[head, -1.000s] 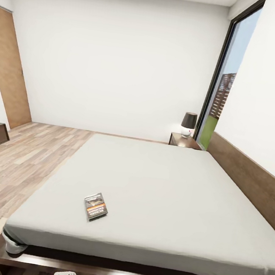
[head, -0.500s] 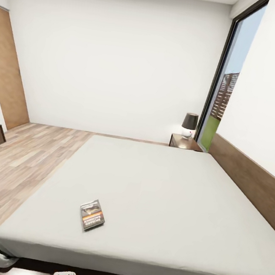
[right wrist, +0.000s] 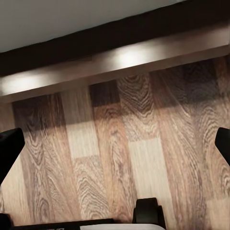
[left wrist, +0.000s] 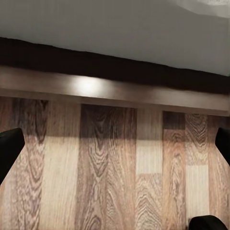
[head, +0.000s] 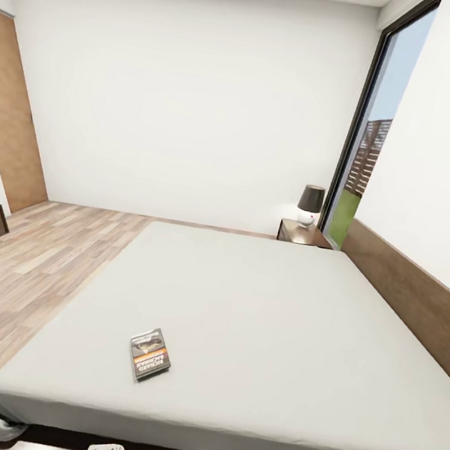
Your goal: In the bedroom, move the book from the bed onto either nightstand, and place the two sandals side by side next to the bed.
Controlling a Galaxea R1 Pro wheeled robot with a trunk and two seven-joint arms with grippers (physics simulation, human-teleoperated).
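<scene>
I see the book [head: 149,354] lying flat on the bed [head: 262,317], low and left of centre in the head view, near the mattress's near edge. The nightstand [head: 302,232] sits mid-right by the window [head: 371,139], with a lamp [head: 309,204] on it. My left gripper [left wrist: 115,148] and right gripper [right wrist: 115,143] both have fingers spread wide over the wood floor [left wrist: 105,172], holding nothing.

- The left gripper [left wrist: 115,143] pointed downward, its two dark fingertips [left wrist: 9,148] spread wide apart with nothing between them.
- The right gripper [right wrist: 115,143] hung likewise, its dark fingertips [right wrist: 9,148] parted wide and empty.
</scene>
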